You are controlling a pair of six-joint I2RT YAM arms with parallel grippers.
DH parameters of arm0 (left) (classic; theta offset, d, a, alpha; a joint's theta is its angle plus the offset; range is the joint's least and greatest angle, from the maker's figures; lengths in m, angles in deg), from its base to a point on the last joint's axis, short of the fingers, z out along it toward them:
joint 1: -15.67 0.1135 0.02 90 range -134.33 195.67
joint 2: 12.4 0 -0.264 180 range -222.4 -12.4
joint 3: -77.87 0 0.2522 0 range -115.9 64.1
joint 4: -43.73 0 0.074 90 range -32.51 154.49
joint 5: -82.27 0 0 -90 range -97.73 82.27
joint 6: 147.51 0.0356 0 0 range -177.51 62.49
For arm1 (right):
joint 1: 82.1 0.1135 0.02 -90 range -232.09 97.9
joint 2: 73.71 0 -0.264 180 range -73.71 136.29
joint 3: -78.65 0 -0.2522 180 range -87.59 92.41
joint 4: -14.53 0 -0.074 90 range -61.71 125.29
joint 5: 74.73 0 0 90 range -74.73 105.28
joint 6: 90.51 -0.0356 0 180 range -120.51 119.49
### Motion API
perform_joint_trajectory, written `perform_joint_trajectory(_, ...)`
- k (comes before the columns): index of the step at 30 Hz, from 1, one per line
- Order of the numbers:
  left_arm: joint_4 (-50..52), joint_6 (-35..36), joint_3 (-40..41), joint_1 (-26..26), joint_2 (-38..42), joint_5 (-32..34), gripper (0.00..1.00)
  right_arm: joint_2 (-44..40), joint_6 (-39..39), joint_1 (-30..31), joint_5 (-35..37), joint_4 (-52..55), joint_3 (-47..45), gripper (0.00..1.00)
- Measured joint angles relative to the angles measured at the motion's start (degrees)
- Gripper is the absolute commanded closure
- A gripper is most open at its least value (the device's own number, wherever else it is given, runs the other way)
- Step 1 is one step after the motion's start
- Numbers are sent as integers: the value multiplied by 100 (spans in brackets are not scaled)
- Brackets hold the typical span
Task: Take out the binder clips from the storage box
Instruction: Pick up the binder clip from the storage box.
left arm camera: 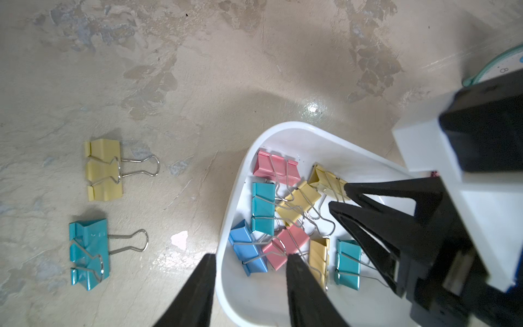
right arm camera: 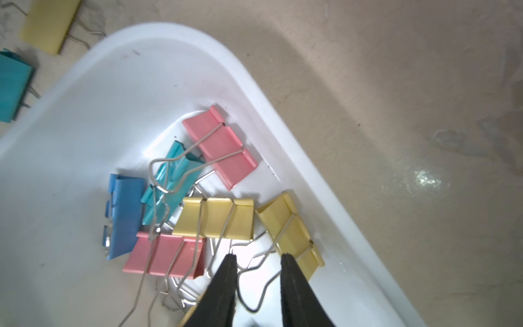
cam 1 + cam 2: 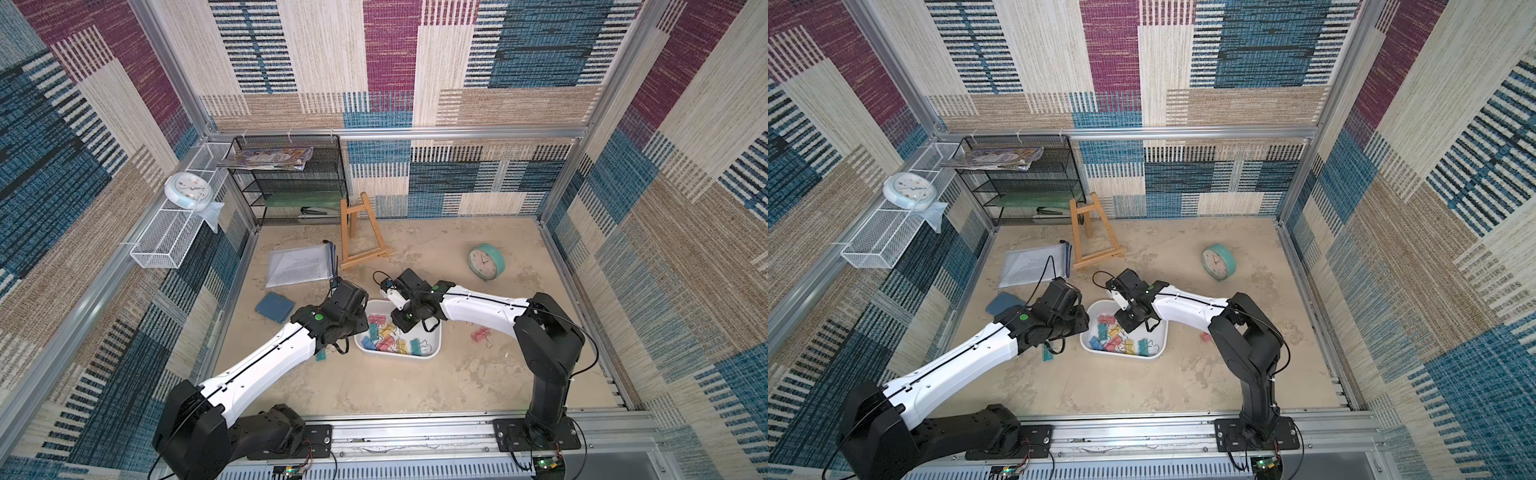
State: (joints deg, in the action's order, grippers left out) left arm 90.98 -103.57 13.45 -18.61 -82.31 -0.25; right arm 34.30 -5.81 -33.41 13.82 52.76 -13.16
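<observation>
In the left wrist view, the face of the teal clock (image 1: 506, 68) shows one digit, which looks like 8. The sheet of paper (image 3: 296, 266) carries printed lines and the magazine (image 3: 266, 158) has a printed cover, but both are too small to read.

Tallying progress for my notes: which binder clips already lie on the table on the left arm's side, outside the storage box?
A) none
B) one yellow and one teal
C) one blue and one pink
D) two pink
B: the left wrist view shows a yellow clip and a teal clip lying on the table, apart from the storage box.
</observation>
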Motion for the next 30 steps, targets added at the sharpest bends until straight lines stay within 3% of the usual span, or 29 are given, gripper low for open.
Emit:
perform_joint_trajectory(9,9,-4,44,2,105,2,54,13,168,87,393,142,109,79)
perform_joint_trajectory(18,9,-7,48,2,133,0,55,52,343,166,752,308,114,79)
perform_joint_trajectory(26,9,-7,48,2,118,-7,54,52,474,181,916,354,31,71)
perform_joint_trajectory(30,11,-26,76,0,138,-2,54,31,577,184,933,380,-63,75)
